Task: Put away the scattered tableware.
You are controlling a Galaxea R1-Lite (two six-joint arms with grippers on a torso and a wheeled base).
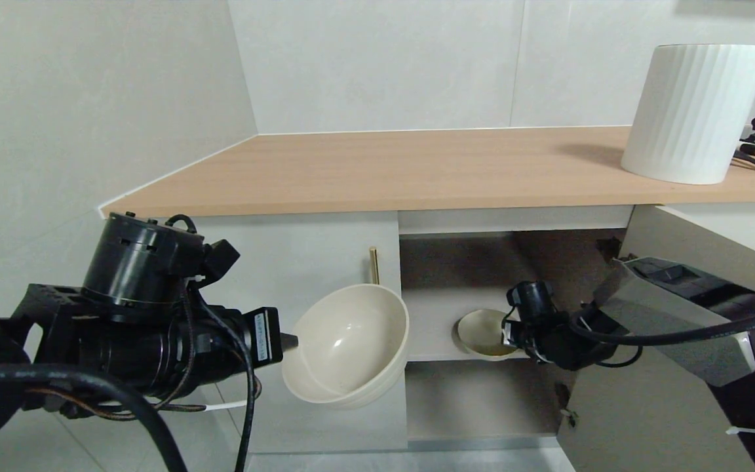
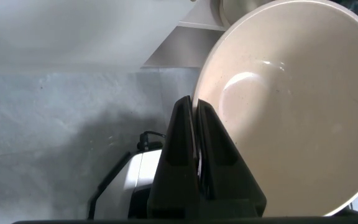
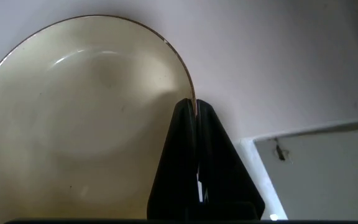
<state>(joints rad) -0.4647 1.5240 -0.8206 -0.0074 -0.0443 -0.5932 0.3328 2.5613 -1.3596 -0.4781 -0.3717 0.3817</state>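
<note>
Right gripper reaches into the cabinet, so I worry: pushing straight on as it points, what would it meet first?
The right gripper clamps the small bowl by its rim; past the bowl, likely the cabinet's inner wall, though the depth is unclear.

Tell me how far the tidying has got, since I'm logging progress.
Done: the cabinet's right door stands open. In hand: the right gripper is shut on the small bowl at the shelf, not yet released; the left gripper holds the large bowl outside, before the closed door. Left: release the small bowl, then shelve the large one.
</note>
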